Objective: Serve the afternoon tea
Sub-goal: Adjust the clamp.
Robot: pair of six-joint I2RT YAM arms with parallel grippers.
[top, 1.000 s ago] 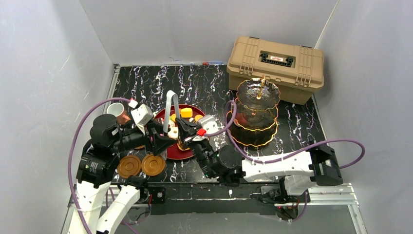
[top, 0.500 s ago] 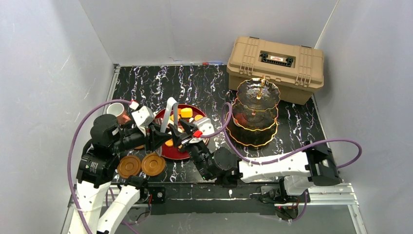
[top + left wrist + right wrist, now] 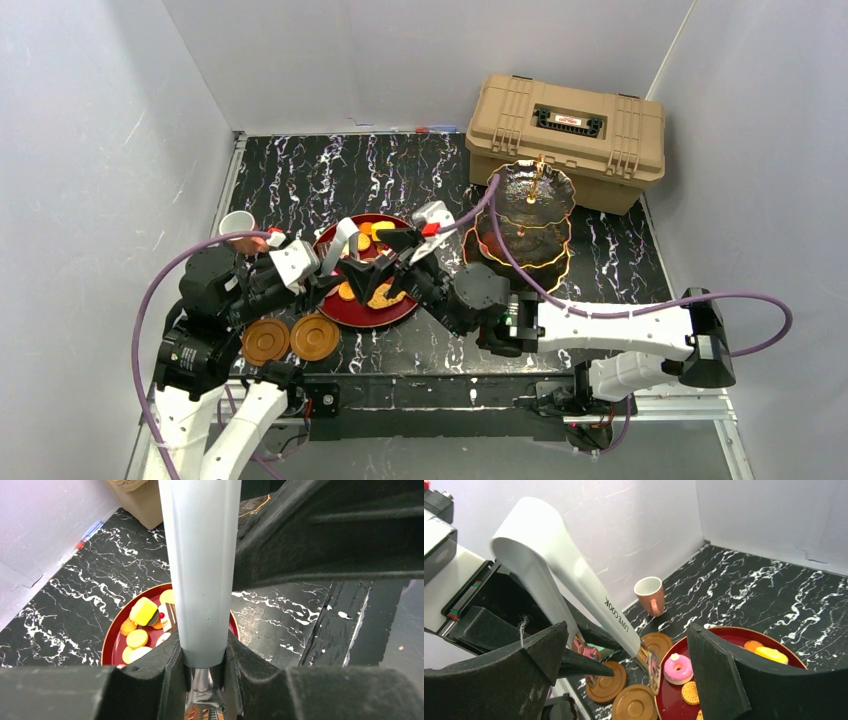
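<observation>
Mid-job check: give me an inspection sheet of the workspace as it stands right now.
Surface: black marbled table, no spills seen.
Job's things: pastries on the red tray; three-tier stand, a reddish item on a lower tier; pink cup upright; brown saucers near the front edge.
Clutter: tan case behind the stand; pen by the far wall.
Grippers: left pincer shut on the metal tongs; right pincer open, straddling the tongs.
Cables: purple cable crosses in front of the stand in the top view.
Surroundings: pale walls on three sides.
</observation>
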